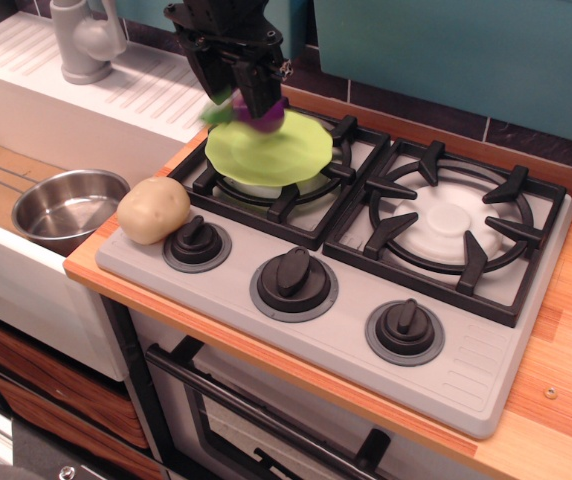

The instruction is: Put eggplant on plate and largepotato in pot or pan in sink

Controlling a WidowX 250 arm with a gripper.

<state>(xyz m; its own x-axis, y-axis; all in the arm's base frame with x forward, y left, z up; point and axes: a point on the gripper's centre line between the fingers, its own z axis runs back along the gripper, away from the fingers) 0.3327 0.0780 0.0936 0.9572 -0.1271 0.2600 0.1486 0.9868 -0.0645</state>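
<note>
Eggplant (263, 112), purple with a blurred green stem end, sits directly beneath the black gripper (247, 100), at the rear edge of the lime-green plate (276, 152). Whether the jaws are clamped on it or already parted cannot be told, since the fingertips overlap it and the region is blurred; nor is it clear whether it rests on the plate or hangs just above. The plate lies on the rear-left burner grate of the stove (366, 300). Judged from this arrangement, the first half of the task is at or near completion, pending release and withdrawal. The second half is untouched: the largepotato (153, 210) lies at the stove's front-left corner, just beside the leftmost knob (196, 240), well below and left of the gripper. The pot (66, 208) stands empty in the sink (6, 250), left of the stove and just beyond the largepotato, ready to receive it.
</note>
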